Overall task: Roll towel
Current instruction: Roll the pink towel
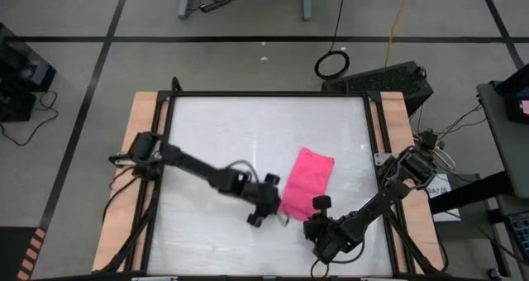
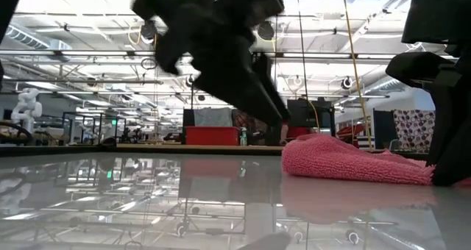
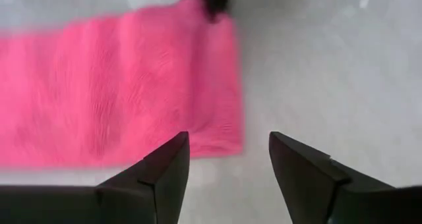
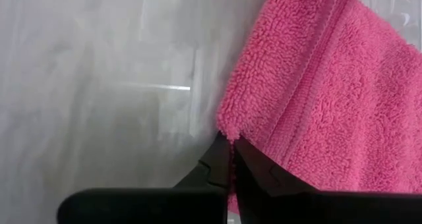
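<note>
The bright pink towel (image 1: 307,180) lies on the glossy white table, long axis running from near left to far right; in the low view the towel (image 2: 346,162) rests as a low hump. My left gripper (image 3: 227,159) hovers open just off the towel's near-left corner (image 3: 231,141), touching nothing; in the high view my left gripper (image 1: 273,205) sits beside the towel's near end. My right gripper (image 4: 229,159) is shut on the towel's near-right corner, and shows in the high view as my right gripper (image 1: 318,208). My right gripper pinches the towel's near-right corner (image 4: 227,133) between its two fingertips, only a sliver of pink showing between them. The fingers slant down from the table's near right. One layer or several, I cannot tell. The rest of the towel lies slack on the table.
A black frame (image 1: 264,93) and wooden strips (image 1: 142,132) border the table. Bare white surface (image 1: 223,132) spreads to the left and far side of the towel. Cables and grey equipment (image 1: 388,76) lie off the table at the far right.
</note>
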You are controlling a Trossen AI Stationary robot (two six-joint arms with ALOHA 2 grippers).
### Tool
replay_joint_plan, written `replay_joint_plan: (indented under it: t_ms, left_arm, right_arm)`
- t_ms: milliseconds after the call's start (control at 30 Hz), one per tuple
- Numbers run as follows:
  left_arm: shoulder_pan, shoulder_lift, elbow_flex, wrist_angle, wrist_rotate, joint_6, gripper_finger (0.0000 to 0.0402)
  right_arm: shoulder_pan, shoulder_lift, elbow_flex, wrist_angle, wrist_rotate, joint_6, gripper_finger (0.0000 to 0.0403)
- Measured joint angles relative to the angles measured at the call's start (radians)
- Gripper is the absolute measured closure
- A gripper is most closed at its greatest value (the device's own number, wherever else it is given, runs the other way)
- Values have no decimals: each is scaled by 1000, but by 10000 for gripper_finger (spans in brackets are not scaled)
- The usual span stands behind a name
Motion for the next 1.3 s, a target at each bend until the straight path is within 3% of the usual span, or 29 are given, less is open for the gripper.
replay_joint_plan:
  t_ms: [200, 367, 533, 700, 1167, 1300]
  left_arm:
    - [-134, 40, 0, 51, -181, 310, 188]
    - [-126, 72, -1, 105, -239, 375, 188]
    - [-86, 82, -1, 86, -236, 379, 187]
    - [-54, 91, -1, 91, -155, 428, 187]
    - [15, 145, 3, 131, -75, 451, 188]
    - [28, 148, 2, 152, -62, 447, 210]
  right_arm:
    - [0, 0, 0, 6, -7, 7, 402]
    - [-1, 0, 0, 12, -13, 11, 402]
    - [-1, 0, 0, 13, -15, 18, 403]
    - [-1, 0, 1, 16, -16, 19, 403]
    - [-2, 0, 1, 22, -20, 26, 402]
    - [-2, 0, 1, 24, -19, 26, 402]
